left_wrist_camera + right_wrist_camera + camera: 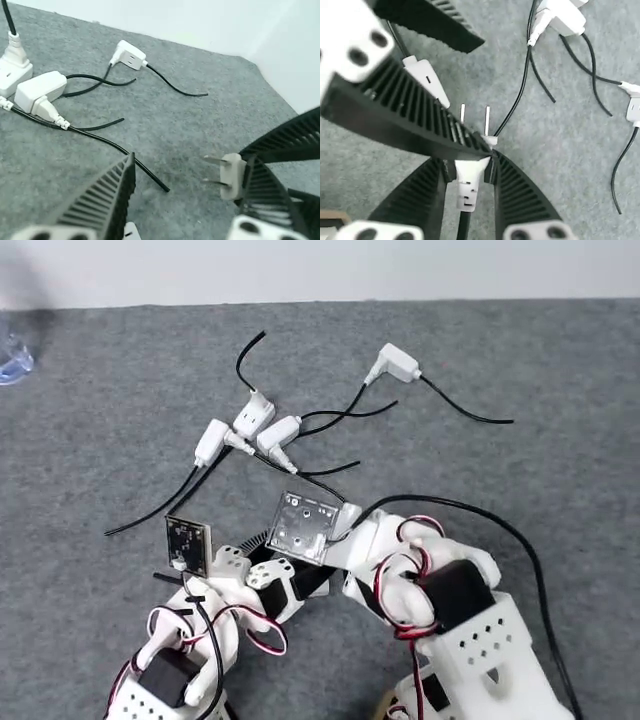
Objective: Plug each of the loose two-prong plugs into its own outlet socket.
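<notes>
The right gripper (468, 169) pinches a plug (466, 189) by its body, probably to keep the prongs (487, 120) free, while the left gripper (192, 165) has its jaws spread.

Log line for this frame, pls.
right gripper: shut on plug | left gripper: open, close beside plug | empty socket: apart from both grippers | plug not inserted

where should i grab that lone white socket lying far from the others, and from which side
Grip the socket across its blocky white body, coming straight down from above: it lies flat on the carpet, its cord trailing from one end.
</notes>
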`<state>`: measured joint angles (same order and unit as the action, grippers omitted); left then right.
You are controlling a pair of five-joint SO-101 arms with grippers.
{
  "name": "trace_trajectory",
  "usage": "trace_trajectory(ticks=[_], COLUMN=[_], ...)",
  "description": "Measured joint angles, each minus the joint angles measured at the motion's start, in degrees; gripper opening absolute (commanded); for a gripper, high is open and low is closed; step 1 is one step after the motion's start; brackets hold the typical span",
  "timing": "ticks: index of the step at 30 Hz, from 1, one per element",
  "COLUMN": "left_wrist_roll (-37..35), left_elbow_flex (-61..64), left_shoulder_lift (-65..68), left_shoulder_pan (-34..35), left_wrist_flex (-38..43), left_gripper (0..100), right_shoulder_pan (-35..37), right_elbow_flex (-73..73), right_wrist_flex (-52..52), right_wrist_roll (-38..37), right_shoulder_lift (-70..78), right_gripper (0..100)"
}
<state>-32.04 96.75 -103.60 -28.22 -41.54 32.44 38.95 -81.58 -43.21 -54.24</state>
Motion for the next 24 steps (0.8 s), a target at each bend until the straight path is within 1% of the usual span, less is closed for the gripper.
trace_trajectory(ticks=[3,9,17,24], left_wrist_roll=[0.00,-0.09,-0.09,0.18], left_elbow_flex=[0.09,0.09,0.09,0.18], left_shoulder_lift=[0.00,0.00,0.00,0.00], left_shoulder_pan=[0.09,0.09,0.44,0.35], left_wrist_flex=[-0.09,-0.88,-1.14,-1.14], left_gripper=[32,32,32,32], right_shoulder_pan=[0.18,0.35,-4.66,-4.66], right_elbow_flex=[0.00,-0.09,-0.97,-3.60], right_wrist_flex=[-1.85,-2.11,-2.11,-2.11], right_wrist_roll=[-0.09,0.79,0.88,0.88], right_shoulder_lift=[-0.18,-0.44,-0.79,-8.62], right_gripper=[1.0,1.0,1.0,1.0])
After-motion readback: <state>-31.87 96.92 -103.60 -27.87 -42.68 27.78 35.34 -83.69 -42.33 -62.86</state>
